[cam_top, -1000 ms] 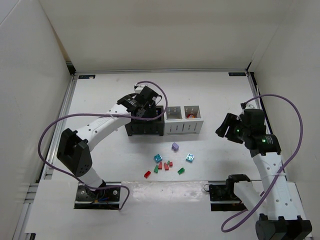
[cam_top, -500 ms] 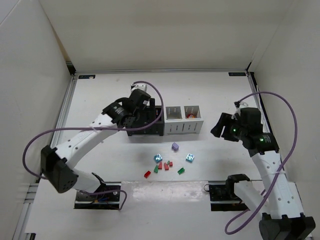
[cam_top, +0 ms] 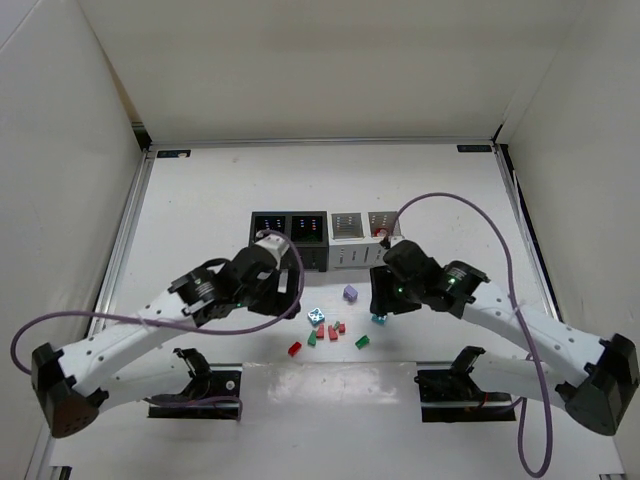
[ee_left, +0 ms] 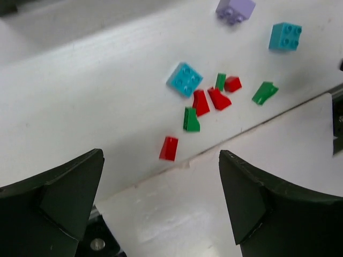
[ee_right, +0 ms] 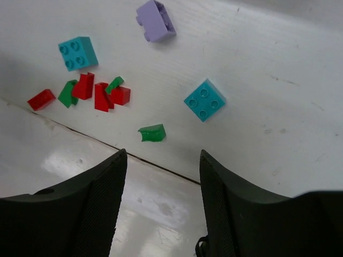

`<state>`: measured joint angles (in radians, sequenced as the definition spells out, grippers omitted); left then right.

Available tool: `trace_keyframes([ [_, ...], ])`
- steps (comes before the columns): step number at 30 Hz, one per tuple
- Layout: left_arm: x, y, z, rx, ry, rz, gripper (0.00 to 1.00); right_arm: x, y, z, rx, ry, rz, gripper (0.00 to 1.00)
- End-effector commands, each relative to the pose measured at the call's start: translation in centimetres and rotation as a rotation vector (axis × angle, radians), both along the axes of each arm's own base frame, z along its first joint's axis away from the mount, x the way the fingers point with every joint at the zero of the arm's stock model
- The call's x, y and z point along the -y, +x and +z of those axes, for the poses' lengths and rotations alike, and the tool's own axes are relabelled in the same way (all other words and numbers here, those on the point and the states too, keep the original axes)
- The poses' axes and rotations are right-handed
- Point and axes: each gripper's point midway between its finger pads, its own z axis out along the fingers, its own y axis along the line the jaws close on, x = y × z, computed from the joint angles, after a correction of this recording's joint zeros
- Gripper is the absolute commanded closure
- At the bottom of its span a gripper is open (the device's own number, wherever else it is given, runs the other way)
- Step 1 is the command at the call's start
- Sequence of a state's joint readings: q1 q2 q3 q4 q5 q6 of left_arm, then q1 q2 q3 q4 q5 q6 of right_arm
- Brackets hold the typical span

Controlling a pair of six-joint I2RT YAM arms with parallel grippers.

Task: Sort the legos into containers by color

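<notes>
Under right arm (cam_top: 512, 318), blue lego (cam_top: 380, 319) half-hidden

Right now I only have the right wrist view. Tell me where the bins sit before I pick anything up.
Observer: The black pair of containers stands beyond the legos, away from the arm bases; the white pair adjoins it on the right.
Operator: Report the left arm.
Observer: The left gripper is open and empty, hovering just left of the legos.
Operator: Check the bins' contents.
Observer: A red piece shows in the rightmost white bin; the others I cannot judge.
</notes>
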<state>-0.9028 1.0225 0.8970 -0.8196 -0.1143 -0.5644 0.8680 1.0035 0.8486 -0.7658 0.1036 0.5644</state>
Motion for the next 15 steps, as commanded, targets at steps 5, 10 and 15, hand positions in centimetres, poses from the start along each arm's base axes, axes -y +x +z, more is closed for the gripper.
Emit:
trace_keyframes([
  [5,-2.6,-3.9,-0.1,-0.064,-0.137,0.103,0.0,-2.0,-1.8,-3.4,-0.074,-0.056,-0.033,0.4],
  [10,-3.8,-4.3,-0.1,-0.076,-0.1,0.137,0.0,-2.7,-3.7,-6.0,-0.113,-0.153,-0.056,0.39],
  [15,-3.6,-4.5,0.0,-0.084,-0.066,0.098,0.0,-3.5,-4.3,-8.3,-0.12,-0.204,-0.122,0.39],
])
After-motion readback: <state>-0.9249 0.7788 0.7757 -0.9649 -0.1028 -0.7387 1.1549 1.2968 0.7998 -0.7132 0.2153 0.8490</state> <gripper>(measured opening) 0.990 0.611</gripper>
